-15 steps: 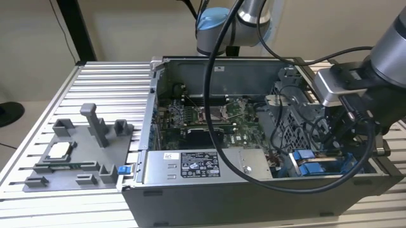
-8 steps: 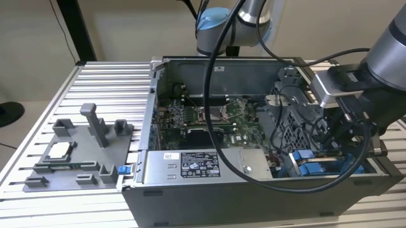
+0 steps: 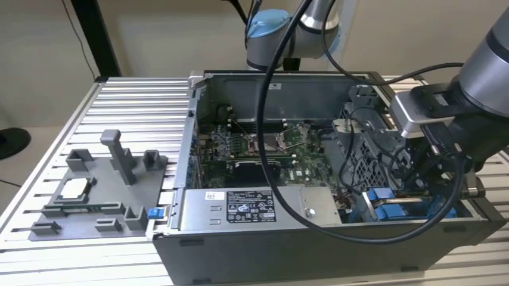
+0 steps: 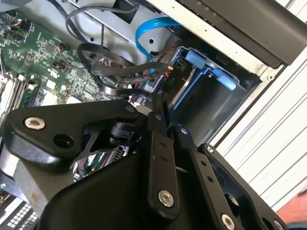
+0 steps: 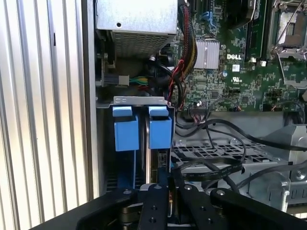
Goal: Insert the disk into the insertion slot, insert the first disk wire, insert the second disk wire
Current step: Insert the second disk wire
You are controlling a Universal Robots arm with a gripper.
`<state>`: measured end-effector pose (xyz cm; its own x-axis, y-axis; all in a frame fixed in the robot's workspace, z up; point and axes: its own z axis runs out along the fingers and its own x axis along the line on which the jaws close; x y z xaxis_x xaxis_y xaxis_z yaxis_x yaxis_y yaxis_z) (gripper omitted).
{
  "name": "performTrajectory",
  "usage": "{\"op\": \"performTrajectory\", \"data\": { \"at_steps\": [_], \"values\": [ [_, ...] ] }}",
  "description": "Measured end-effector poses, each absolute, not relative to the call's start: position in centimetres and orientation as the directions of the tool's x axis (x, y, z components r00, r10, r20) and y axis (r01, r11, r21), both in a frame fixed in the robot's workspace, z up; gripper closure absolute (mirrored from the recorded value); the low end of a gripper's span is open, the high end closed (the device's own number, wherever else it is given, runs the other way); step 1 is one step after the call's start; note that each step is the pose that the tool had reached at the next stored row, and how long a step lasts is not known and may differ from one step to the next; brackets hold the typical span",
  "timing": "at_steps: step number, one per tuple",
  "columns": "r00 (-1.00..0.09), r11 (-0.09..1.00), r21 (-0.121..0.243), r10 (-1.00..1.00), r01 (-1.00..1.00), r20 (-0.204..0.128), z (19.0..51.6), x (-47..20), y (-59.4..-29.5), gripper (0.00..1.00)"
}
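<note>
Now the gripper [image 5: 169, 191] pinches the black cable's end beside blue carrier tabs [image 5: 127, 129]; the exterior view adds the power-supply box [image 3: 254, 208].

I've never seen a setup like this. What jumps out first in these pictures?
An open computer case sits on a ribbed metal table, its green motherboard exposed among tangled black cables. The grey robot arm reaches into the case's corner at the exterior view's right. There, bright blue drive carriers stand out, with the black gripper right at them in the first wrist view.

Grey fixture tray [image 3: 87, 196], power-supply box [image 3: 247, 208]
</note>
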<state>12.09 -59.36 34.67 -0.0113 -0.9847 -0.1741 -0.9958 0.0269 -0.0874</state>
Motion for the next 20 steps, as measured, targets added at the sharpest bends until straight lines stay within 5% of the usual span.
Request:
{"op": "performTrajectory", "data": {
  "at_steps": [20],
  "values": [
    [-0.011, 0.027, -0.092, -0.985, -0.995, -0.174, 33.79, 12.11, -59.36, 1.00]
  ]
}}
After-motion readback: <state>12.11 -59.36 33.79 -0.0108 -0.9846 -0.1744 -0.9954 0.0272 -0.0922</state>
